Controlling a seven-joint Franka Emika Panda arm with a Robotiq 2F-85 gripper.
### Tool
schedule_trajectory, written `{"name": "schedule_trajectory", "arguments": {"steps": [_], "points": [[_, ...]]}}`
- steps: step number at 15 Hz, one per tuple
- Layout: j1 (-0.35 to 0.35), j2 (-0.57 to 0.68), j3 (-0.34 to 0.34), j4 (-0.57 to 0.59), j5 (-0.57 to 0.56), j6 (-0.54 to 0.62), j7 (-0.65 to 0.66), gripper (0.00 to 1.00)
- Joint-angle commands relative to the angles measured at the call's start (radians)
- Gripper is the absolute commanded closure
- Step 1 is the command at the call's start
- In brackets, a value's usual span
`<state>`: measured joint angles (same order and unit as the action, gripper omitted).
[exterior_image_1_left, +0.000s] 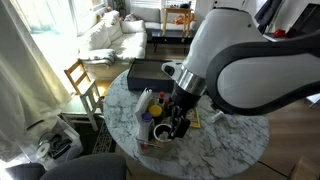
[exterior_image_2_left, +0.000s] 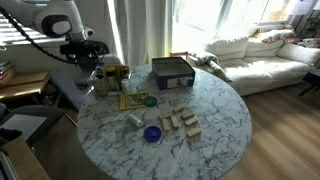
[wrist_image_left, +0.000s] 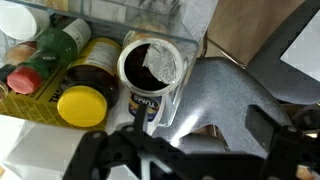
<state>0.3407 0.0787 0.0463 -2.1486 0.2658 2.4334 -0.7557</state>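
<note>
Gripper (wrist_image_left: 195, 140) near a cup (wrist_image_left: 152, 68)
Jaws apart (wrist view); only an exterior view shows the wooden blocks (exterior_image_2_left: 180, 124).

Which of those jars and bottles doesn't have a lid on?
The white-rimmed cup: you can see right into its dark inside. The jar beside it has a yellow lid, and the green bottle a red cap.
</note>
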Motion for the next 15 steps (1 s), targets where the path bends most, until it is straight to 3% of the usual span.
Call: {"name": "schedule_trajectory", "arguments": {"steps": [1, 8, 15], "points": [[-0.068, 0.009, 0.067, 0.008, -0.010, -0.001, 0.005, 0.00], [-0.072, 0.009, 0.067, 0.014, -0.010, -0.001, -0.001, 0.00], [-0.130, 0.072, 0.085, 0.019, -0.066, 0.009, 0.229, 0.00]]}}
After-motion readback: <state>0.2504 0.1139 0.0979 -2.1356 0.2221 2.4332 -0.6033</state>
